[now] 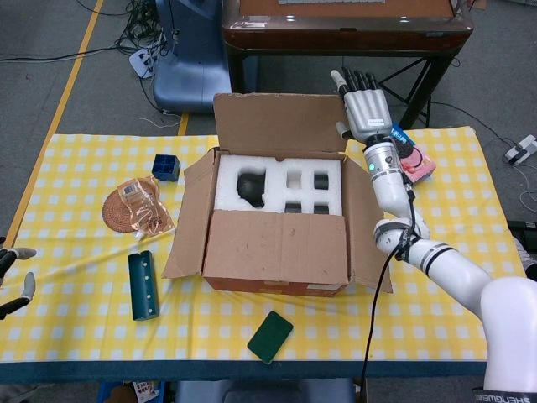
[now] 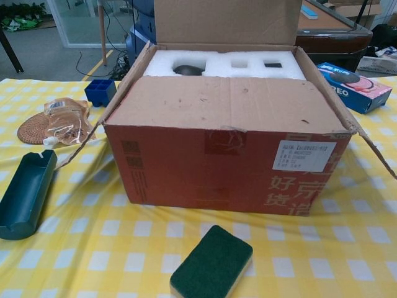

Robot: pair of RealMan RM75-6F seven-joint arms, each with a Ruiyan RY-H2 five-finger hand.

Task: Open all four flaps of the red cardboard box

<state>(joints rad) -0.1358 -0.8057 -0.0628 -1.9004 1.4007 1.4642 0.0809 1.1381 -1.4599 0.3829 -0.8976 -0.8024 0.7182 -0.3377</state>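
Observation:
The red cardboard box (image 1: 277, 281) (image 2: 229, 167) stands mid-table on the yellow checked cloth. Its rear flap (image 1: 281, 122) (image 2: 226, 22) stands upright. The left flap (image 1: 191, 214) and right flap (image 1: 367, 231) splay outward. The front flap (image 1: 277, 245) (image 2: 229, 102) lies flat over the front half of the opening, and white foam (image 1: 277, 180) shows behind it. My right hand (image 1: 367, 113) is raised at the rear flap's right edge, fingers pointing away from me, holding nothing; whether it touches the flap is unclear. My left hand (image 1: 13, 277) sits at the far left edge, fingers apart. The chest view shows neither hand.
A green sponge (image 1: 270, 336) (image 2: 212, 262) lies in front of the box. Left of the box are a teal holder (image 1: 143, 285) (image 2: 25, 192), a blue cube (image 1: 165, 167) and a woven coaster with a plastic bag (image 1: 134, 206). A pink-blue packet (image 1: 415, 159) (image 2: 353, 87) lies behind the right flap.

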